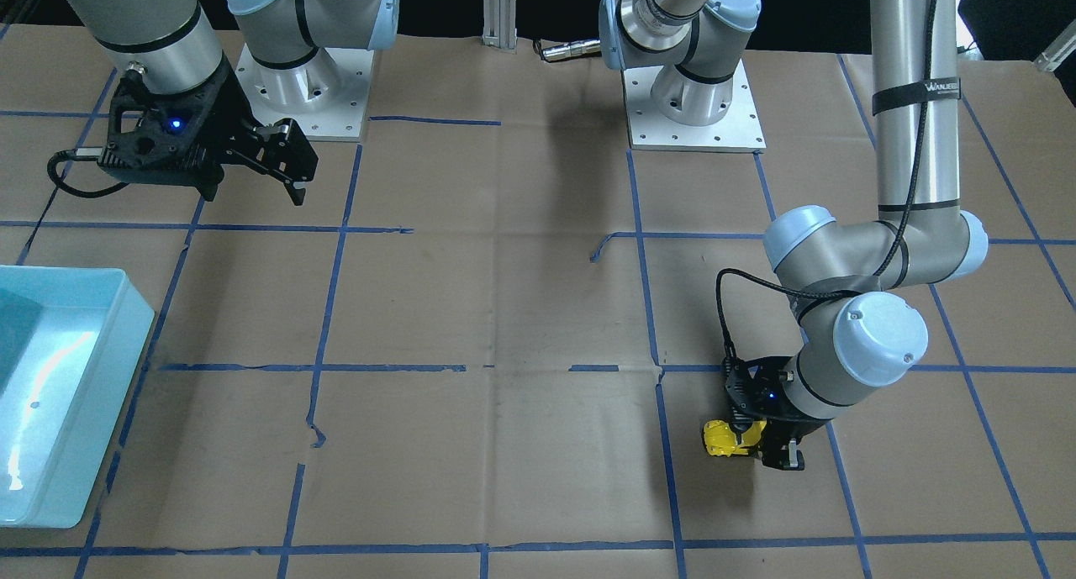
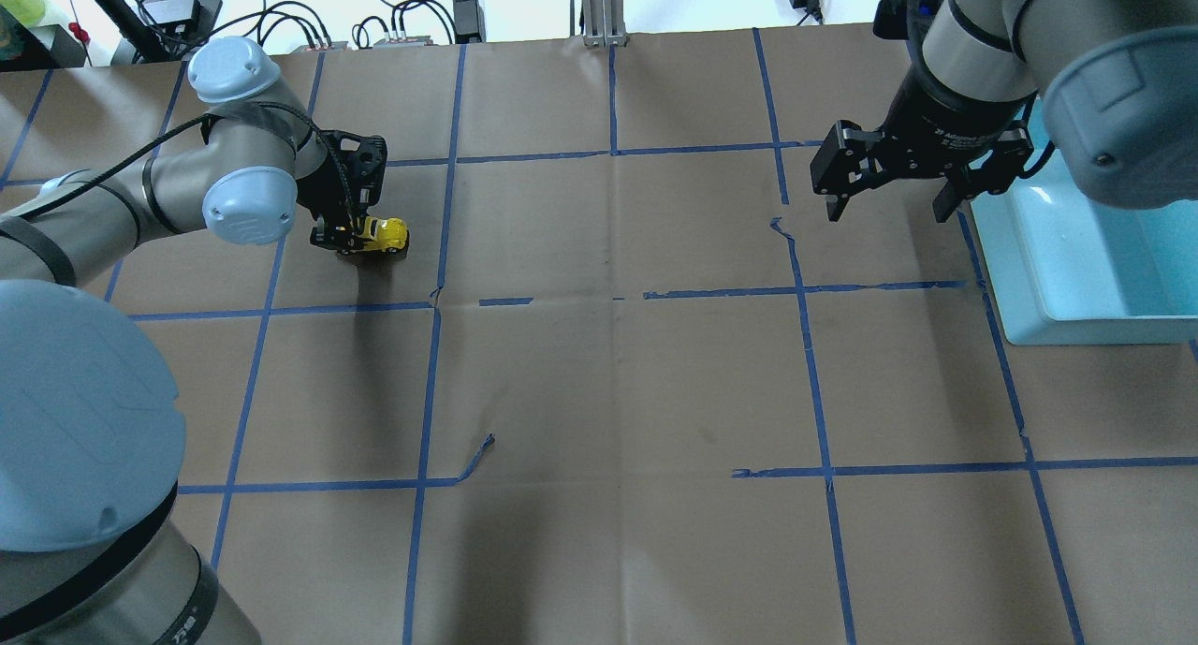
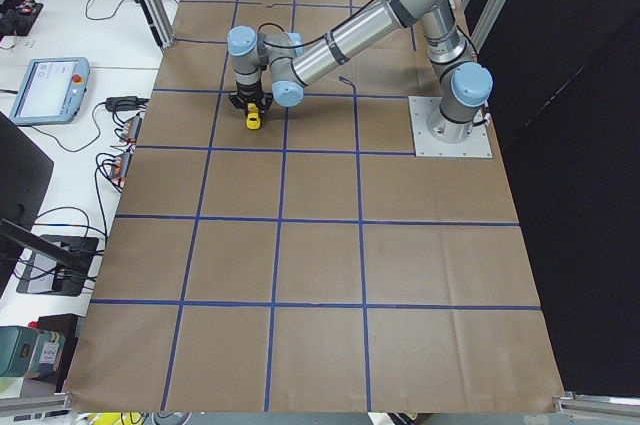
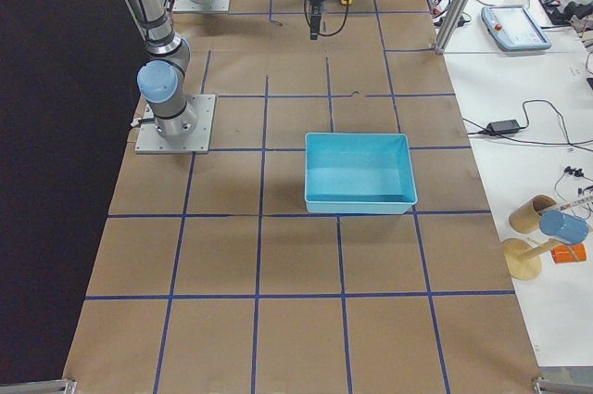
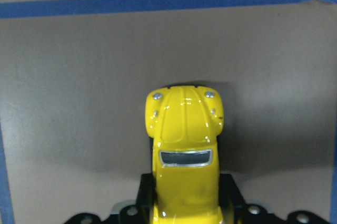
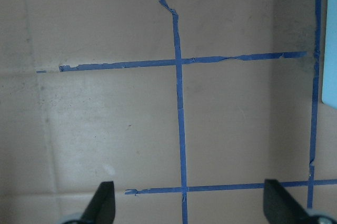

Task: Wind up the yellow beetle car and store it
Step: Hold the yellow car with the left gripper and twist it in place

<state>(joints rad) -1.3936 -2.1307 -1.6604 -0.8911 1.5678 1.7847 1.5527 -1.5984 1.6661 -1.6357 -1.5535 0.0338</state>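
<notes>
The yellow beetle car [image 5: 184, 145] is small and rounded, with a dark window, and its nose points away from my left wrist camera. It sits at table level at the far left in the overhead view [image 2: 386, 234] and shows in the front view [image 1: 725, 438]. My left gripper [image 2: 351, 240] is shut on the car's rear half, one finger on each side. I cannot tell whether the wheels touch the paper. My right gripper [image 2: 885, 211] is open and empty, held above the table beside the light blue bin [image 2: 1006, 261]. Its fingers [image 6: 103, 203] frame bare paper.
The table is covered in brown paper with a blue tape grid. The light blue bin [image 1: 92, 386] stands on the robot's right half of the table and looks empty in the right side view [image 4: 357, 204]. Both arm bases stand at the robot's edge.
</notes>
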